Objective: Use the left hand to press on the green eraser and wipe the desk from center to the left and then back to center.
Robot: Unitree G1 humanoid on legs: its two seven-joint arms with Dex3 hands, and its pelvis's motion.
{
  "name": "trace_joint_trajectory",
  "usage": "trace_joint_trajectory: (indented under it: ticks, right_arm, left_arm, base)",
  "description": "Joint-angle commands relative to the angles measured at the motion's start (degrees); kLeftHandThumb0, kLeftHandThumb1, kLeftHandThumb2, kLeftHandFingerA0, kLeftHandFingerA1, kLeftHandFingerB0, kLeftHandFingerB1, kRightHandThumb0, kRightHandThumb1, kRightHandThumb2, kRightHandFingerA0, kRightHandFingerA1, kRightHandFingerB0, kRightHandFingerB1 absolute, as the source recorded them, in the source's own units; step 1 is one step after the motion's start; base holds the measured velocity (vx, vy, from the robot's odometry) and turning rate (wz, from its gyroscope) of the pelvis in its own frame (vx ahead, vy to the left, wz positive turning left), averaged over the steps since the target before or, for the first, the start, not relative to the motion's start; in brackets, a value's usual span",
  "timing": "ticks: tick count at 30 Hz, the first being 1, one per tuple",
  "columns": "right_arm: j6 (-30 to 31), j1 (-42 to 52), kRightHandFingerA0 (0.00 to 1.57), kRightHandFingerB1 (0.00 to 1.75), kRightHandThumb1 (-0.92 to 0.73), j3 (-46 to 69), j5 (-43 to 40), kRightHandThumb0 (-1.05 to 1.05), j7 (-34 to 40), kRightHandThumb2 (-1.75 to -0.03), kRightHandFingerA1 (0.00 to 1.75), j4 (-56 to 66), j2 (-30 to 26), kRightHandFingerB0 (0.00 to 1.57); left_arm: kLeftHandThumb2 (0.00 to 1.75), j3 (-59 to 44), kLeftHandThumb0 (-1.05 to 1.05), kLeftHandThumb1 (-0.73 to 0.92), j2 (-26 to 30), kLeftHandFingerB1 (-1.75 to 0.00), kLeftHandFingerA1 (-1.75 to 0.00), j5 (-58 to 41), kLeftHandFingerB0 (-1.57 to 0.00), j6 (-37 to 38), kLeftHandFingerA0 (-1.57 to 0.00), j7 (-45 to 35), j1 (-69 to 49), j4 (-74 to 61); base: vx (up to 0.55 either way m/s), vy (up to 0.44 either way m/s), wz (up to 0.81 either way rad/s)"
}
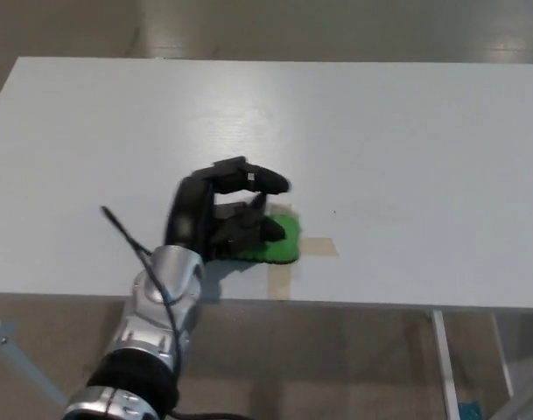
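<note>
The green eraser (pixel 279 246) lies flat on the white desk (pixel 380 140), over the middle of the tan tape cross (pixel 288 267) near the front edge. My left hand (pixel 227 214) rests on the eraser's left part, its lower fingers pressing down on it and its upper finger (pixel 257 178) stretched out above the desk. Most of the eraser's left side is hidden under the hand. My silver left forearm (pixel 157 315) comes up from below the front edge. My right hand does not show.
The desk's front edge (pixel 354 305) runs just below the tape cross. A black cable (pixel 126 234) loops off my left wrist over the desk. A desk leg (pixel 439 350) and the floor show beneath.
</note>
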State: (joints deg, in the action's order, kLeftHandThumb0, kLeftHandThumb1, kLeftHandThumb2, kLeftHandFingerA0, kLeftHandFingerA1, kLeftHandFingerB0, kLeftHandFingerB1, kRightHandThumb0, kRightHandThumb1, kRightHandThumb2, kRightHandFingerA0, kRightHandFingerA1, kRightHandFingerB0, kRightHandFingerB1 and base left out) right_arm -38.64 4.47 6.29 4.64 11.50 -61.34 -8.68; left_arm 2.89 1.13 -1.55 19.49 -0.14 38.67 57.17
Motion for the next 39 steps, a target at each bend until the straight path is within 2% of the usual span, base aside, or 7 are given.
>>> trace_joint_trajectory:
  ticks: [1,10,11,12,15,16,39]
  right_arm:
    - [-0.1,0.3,0.64,0.40,-0.73,0.0,0.0,-0.37,0.1,-0.62,0.49,0.2,-0.2,0.50]
    - [-0.1,0.2,0.65,0.41,-0.73,0.2,-0.2,-0.37,-0.1,-0.62,0.49,0.4,-0.2,0.51]
    - [0.1,0.1,0.65,0.41,-0.73,0.2,-0.3,-0.37,-0.1,-0.63,0.49,0.2,-0.1,0.50]
    - [0.2,0.0,0.64,0.41,-0.73,0.2,-0.3,-0.37,-0.3,-0.63,0.49,0.3,-0.1,0.50]
    - [0.3,0.1,0.64,0.41,-0.73,0.1,-0.4,-0.37,-0.6,-0.63,0.49,0.5,-0.1,0.50]
    - [0.3,-0.1,0.64,0.41,-0.73,0.2,-0.4,-0.37,-0.6,-0.63,0.48,0.3,-0.1,0.50]
    - [0.3,0.6,0.65,0.41,-0.73,0.3,-0.8,-0.37,-1.2,-0.62,0.51,-1.0,-0.4,0.51]
  left_arm:
    - [0.72,3.2,-0.17,0.80,-3.6,-0.89,-0.80,3.6,-0.92,-5.5,-1.13,0.5,-2.2,-1.5]
    - [0.66,3.8,-0.19,0.84,-3.9,-0.82,-0.76,3.6,-0.93,-7.4,-1.12,-0.4,-3.2,-3.9]
    - [0.65,3.5,-0.25,0.82,-3.4,-0.44,-0.68,3.0,-0.78,-8.2,-1.08,-1.8,-2.9,-4.6]
    - [0.61,3.3,-0.46,0.69,-2.9,-0.30,-0.38,2.3,-0.27,-8.8,-0.56,-3.5,-2.8,-5.7]
    - [0.61,3.0,-0.46,0.69,-2.2,-0.30,-0.38,1.4,-0.27,-9.7,-0.56,-5.8,-2.9,-7.5]
    - [0.57,2.7,-0.62,0.58,-1.9,-0.27,-0.16,0.3,-0.06,-10.2,0.00,-8.2,-2.4,-8.0]
    - [0.87,-5.7,-0.82,0.46,19.9,-0.22,0.00,-22.1,0.00,-24.9,0.00,-35.2,-11.3,-64.1]
  base:
    - [0.00,0.000,0.00]
    - [0.00,0.000,0.00]
    - [0.00,0.000,0.00]
    - [0.00,0.000,0.00]
    - [0.00,0.000,0.00]
    - [0.00,0.000,0.00]
    - [0.00,0.000,0.00]
